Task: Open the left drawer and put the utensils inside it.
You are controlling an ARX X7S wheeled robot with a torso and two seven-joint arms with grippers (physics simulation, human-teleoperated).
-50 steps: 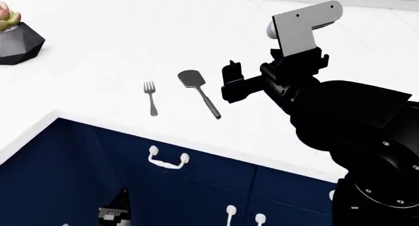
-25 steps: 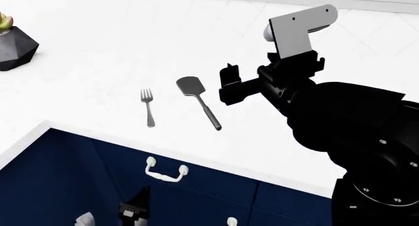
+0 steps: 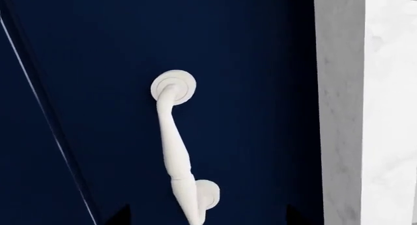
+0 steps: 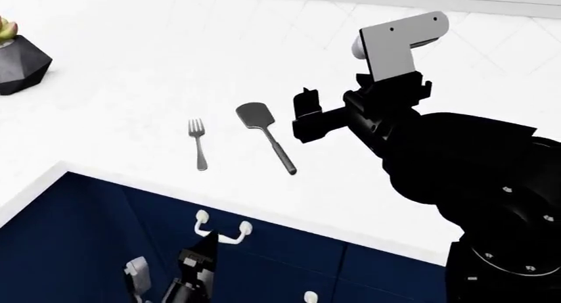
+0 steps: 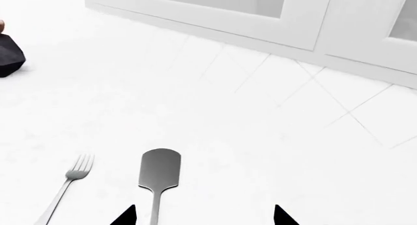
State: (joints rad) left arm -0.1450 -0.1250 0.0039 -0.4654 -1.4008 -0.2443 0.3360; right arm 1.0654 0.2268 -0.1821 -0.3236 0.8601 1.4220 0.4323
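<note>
The left drawer (image 4: 280,232) is closed, and its white bow-shaped handle (image 4: 221,232) shows under the counter edge. My left gripper (image 4: 203,245) is right at that handle and open. In the left wrist view the handle (image 3: 176,147) runs between the two dark fingertips (image 3: 120,217), which stand wide apart on the navy drawer front (image 3: 260,112). The utensils lie side by side on the white counter: the fork (image 4: 198,144) and the spatula (image 4: 265,137). My right gripper (image 4: 303,116) hovers open just right of the spatula (image 5: 158,171), with the fork (image 5: 65,186) beyond it.
A dark faceted plant pot (image 4: 18,60) stands at the counter's far left. A cabinet door's upright white handle (image 4: 309,296) shows below the drawer. The grey counter edge (image 3: 339,112) runs beside the drawer front. White cabinet fronts (image 5: 260,15) rise behind the counter.
My left gripper has risen from the lower cabinet area up to the drawer handle. The right arm and the utensils have hardly moved.
</note>
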